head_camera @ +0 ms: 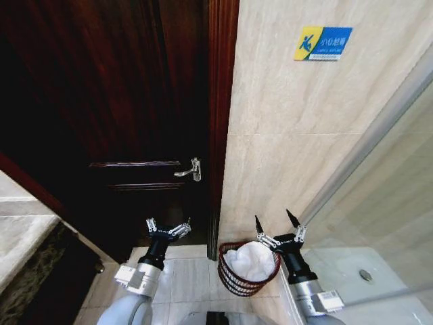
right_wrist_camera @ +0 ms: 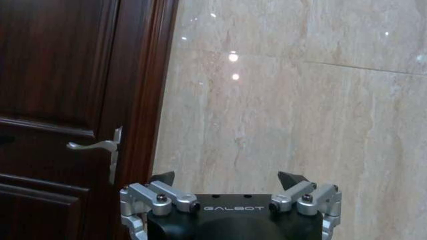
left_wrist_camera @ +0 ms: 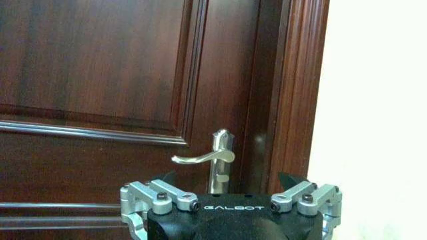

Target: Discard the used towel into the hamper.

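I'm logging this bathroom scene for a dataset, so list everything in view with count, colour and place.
Hamper: one, dark reddish-brown wire, on the floor against the wall, right of the door frame.
Towel: one, white, bunched inside the hamper.
Door: one, dark brown wood, panelled, left of the wall.
Door handle: one, silver lever, at the door's right edge.
Wall: beige stone tiles, right of the door.
Sign: one, blue and yellow with a blue figure, high on the wall.
Glass panel: one, clear, at far right.
Floor drain: one, silver, behind the glass.
Counter: one, pale stone top, at far left.
Left gripper: open, before the door.
Right gripper: open, above the hamper's right rim.
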Motion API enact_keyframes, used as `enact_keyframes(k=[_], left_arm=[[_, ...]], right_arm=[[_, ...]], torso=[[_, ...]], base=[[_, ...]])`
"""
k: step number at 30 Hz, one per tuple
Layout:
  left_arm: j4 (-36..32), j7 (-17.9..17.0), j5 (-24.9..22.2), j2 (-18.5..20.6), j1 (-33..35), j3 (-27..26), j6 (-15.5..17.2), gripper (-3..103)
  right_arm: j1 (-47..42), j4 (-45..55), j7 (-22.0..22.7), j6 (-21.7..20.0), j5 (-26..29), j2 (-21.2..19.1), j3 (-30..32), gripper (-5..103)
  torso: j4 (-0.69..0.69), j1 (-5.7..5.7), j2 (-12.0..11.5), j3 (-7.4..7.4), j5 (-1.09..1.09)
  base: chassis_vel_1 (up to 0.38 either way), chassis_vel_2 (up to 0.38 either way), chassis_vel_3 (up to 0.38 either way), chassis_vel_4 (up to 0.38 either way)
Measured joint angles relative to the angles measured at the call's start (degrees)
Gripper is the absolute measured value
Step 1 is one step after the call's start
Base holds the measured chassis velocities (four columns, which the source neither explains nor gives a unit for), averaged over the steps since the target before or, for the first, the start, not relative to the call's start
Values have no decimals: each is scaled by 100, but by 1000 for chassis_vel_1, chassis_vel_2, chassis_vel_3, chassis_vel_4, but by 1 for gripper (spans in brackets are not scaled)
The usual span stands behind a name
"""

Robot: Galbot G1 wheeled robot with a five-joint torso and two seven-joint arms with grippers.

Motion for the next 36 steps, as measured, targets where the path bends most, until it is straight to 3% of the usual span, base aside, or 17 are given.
enact_keyframes(k=[36], left_arm=[[0,0,0,0,1,0,0,100]], right_arm=[[0,0,-1,0,0,0,0,100]], torso=[[1,-1,0,0,0]], base=[[17,12,13,17]])
